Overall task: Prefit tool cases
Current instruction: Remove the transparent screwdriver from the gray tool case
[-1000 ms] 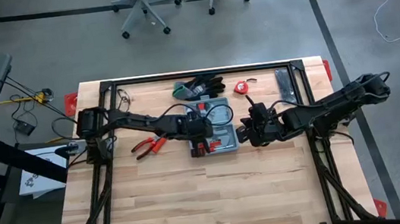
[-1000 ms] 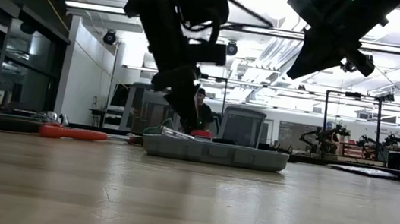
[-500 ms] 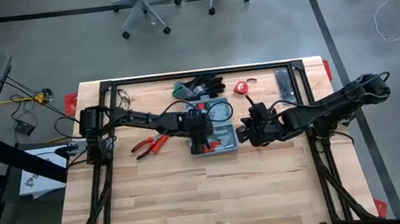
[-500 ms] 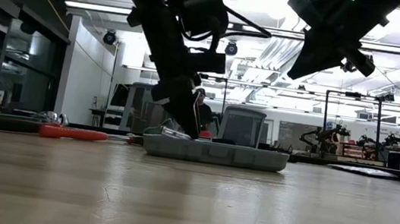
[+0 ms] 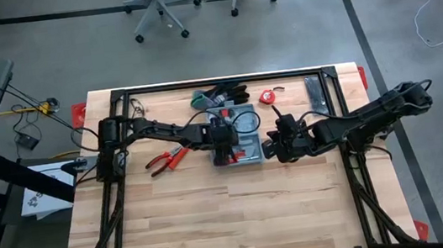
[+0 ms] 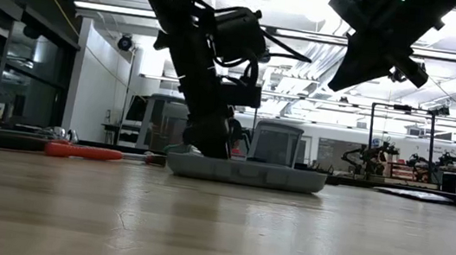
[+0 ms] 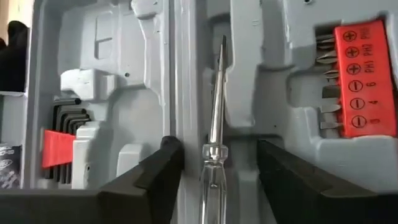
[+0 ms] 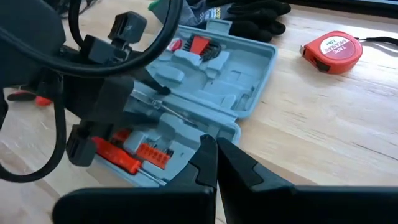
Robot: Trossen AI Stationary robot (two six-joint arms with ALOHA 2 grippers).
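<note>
Table, near edge: bare pale wood planks [image 5: 233,216], nothing standing on this part.

Right gripper [image 8: 216,163]: fingers clenched together on nothing, hovering just beside the case's right end; this arm waits.

Tool case [image 5: 237,141]: grey-blue, lying open and flat at mid-table, moulded recesses facing up; from table height it reads as a low grey tray [image 6: 244,172].

Left gripper [image 7: 214,158]: directly over the open case, fingers [image 7: 163,165] spread wide, with a gap showing either side of the screwdriver (so not yet gripping).

Screwdriver [image 7: 214,118]: clear handle, thin steel shaft, lying along the case's central ridge between the two spread fingers.

Bit holder [image 7: 364,78]: red, seated in its recess to one side of the screwdriver.

Hex keys [image 7: 65,124]: dark set in a red clip, seated in the other half of the case.

Pliers [image 5: 166,159]: red-handled, on the table left of the case, apart from it.

Tape measure [image 8: 331,50]: red, beyond the case, well apart.

Gloves [image 5: 220,96]: black and green, at the far edge just behind the case.

Step in hand: the left gripper is about to grip the screwdriver in the case.

Next move calls for: closing the left gripper on the screwdriver.
</note>
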